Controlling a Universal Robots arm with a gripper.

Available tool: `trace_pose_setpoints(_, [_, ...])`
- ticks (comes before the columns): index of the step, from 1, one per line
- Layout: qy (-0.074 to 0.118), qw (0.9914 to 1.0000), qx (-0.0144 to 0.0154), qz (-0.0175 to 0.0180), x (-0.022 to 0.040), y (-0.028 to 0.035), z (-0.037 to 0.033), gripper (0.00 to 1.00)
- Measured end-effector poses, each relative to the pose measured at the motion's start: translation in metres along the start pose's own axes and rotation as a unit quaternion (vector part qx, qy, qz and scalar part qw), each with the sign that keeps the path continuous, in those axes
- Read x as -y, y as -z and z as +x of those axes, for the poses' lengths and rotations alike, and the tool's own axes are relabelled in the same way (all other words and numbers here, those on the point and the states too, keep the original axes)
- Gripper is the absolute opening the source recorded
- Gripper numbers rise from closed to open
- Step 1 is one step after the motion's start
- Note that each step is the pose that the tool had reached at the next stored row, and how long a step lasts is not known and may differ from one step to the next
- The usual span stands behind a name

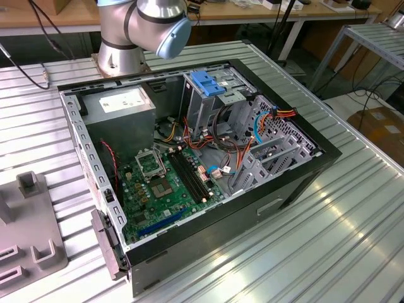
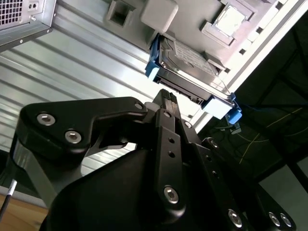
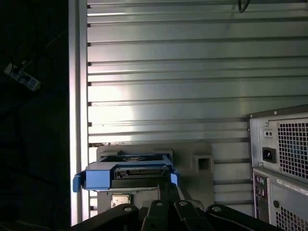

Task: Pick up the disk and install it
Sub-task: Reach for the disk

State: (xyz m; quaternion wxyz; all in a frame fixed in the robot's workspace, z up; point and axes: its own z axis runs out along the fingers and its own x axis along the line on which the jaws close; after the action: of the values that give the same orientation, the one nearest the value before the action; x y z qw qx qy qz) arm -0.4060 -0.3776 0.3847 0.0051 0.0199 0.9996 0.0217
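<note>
One disk [image 2: 188,55] rests on grey fixture [image 2: 192,21] beside computer case [image 3: 281,161].

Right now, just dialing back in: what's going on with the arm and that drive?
The arm's gripper is poised at the near edge of the disk, which sits in a grey holder on the slatted metal table. The gripper does not have hold of it. The open computer case lies on the same table, and the disk is not yet installed in it.
</note>
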Motion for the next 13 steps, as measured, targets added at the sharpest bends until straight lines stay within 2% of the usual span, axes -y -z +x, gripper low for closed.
trace_pose_setpoints(5, [0.0,1.0,-0.0004,0.0001,-0.0005,-0.0005,0.0172,0.1])
trace_pose_setpoints(8, [0.0,1.0,-0.0004,0.0,0.0003,-0.0006,0.037,0.1])
trace_pose_setpoints(9, [0.0,1.0,-0.0004,0.0001,0.0005,-0.0006,0.0411,0.1])
trace_pose_setpoints(12, [0.0,1.0,-0.0004,0.0,0.0016,-0.0007,0.0597,0.1])
trace_pose_setpoints(13, [0.0,1.0,-0.0004,0.0,0.0017,-0.0007,0.0624,0.1])
